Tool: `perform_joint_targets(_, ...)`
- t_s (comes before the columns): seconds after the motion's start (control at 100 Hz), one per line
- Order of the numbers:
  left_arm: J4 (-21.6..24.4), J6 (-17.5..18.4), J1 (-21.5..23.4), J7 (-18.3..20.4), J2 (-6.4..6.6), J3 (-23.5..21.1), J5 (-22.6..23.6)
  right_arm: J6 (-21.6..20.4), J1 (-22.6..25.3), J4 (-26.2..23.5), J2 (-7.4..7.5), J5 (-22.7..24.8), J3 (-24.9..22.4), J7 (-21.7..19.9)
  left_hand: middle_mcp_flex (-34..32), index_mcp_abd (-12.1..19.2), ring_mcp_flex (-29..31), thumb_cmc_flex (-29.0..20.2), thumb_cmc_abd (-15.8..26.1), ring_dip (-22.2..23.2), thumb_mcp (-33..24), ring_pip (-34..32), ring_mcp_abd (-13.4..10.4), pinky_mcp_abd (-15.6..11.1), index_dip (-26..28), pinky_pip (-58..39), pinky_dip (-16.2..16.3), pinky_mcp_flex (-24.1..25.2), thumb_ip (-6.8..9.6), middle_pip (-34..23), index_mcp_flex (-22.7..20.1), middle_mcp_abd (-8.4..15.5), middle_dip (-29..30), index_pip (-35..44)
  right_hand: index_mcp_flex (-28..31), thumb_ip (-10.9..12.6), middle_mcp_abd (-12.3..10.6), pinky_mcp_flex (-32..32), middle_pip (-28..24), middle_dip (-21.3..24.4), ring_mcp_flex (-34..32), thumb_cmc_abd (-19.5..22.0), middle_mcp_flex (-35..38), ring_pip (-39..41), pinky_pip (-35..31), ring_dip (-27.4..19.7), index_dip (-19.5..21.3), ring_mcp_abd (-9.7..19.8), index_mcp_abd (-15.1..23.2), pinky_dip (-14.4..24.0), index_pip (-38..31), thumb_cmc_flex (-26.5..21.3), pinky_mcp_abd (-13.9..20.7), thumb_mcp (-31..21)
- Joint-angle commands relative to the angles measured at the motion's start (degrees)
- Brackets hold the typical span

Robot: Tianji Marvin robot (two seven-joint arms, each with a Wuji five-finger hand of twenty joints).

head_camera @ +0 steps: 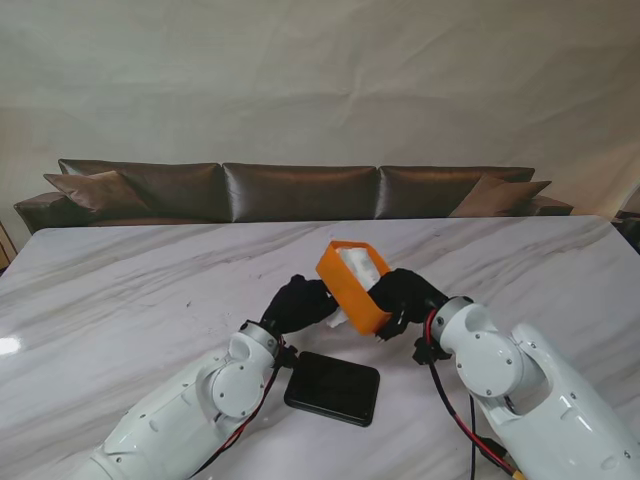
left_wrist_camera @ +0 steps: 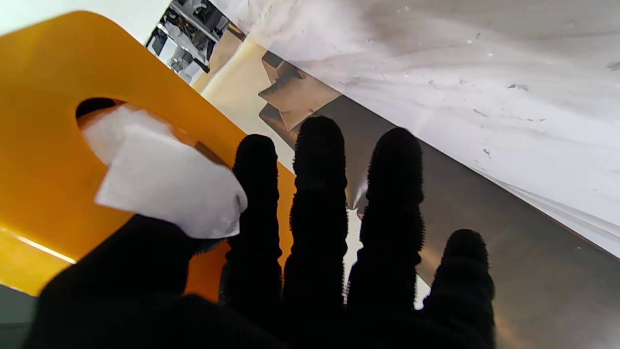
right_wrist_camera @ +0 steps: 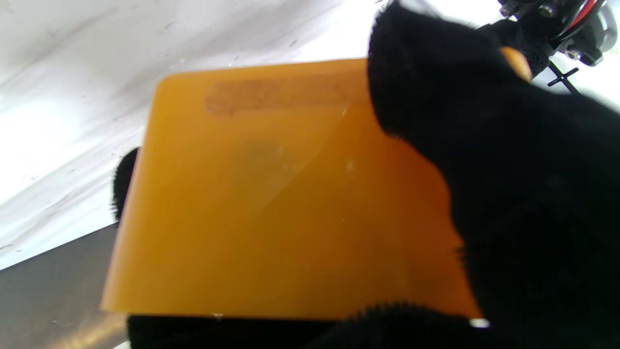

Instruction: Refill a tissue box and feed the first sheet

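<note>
The orange tissue box (head_camera: 352, 288) hangs tilted above the marble table (head_camera: 130, 290), caught between both black-gloved hands. Its open side faces up and away, showing white tissues (head_camera: 358, 262) inside. My right hand (head_camera: 405, 295) is shut on the box; in the right wrist view the thumb (right_wrist_camera: 436, 82) lies over a plain orange wall (right_wrist_camera: 271, 194). My left hand (head_camera: 300, 303) is at the box's slotted face (left_wrist_camera: 43, 160). A white sheet (left_wrist_camera: 169, 189) comes out of the oval slot (left_wrist_camera: 92, 106), between the closing thumb and index finger (left_wrist_camera: 255, 194). The other fingers stay straight.
A flat black rectangular panel (head_camera: 333, 387) lies on the table just nearer to me than the box, between my forearms. A dark leather sofa (head_camera: 300, 190) runs along the table's far edge. Red and black cables hang by my right wrist (head_camera: 440, 385).
</note>
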State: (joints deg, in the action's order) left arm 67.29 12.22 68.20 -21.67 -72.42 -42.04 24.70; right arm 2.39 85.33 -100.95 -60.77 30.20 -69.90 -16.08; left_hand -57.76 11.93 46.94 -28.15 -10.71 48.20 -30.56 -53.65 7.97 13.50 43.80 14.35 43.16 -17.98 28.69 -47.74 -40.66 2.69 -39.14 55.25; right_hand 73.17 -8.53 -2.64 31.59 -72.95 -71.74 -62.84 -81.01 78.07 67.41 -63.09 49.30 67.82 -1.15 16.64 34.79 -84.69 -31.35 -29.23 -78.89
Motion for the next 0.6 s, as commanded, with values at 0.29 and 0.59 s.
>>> perform_joint_targets(0.29, -0.3, -1.2, 1.4, 0.0, -0.59, 0.2, 0.3, 0.5, 0.1, -1.2, 0.00, 1.8, -0.6, -0.2, -7.2, 3.3, 4.7, -0.6, -0.5, 4.3, -2.4, -8.0, 2.2, 1.4, 12.6, -94.8, 1.3, -2.3, 4.65, -6.3, -9.8, -0.7, -5.3, 3.5, 1.0, 4.0, 3.3, 0.7, 1.5, 1.0, -6.4, 5.9, 4.0, 9.4, -9.7, 2.3, 1.1, -4.0, 1.0, 5.2, -0.8, -4.3, 25.8, -11.1)
perform_joint_targets(0.59, -0.2, -2.1, 2.1, 0.5, -0.34, 0.3, 0.5, 1.2, 0.4, -2.7, 0.00, 3.0, -1.6, -0.1, -7.5, 2.5, 4.7, -1.0, 1.3, 5.8, -0.5, -10.1, 1.8, 0.5, 15.8, -95.1, 1.7, -2.1, 5.87, -8.6, -10.4, -0.3, -7.6, 4.9, 1.0, 3.9, 3.2, 0.8, 1.6, 0.9, -6.4, 5.9, 4.0, 9.3, -9.7, 2.4, 1.3, -4.0, 1.3, 5.2, -0.7, -4.4, 25.9, -11.0)
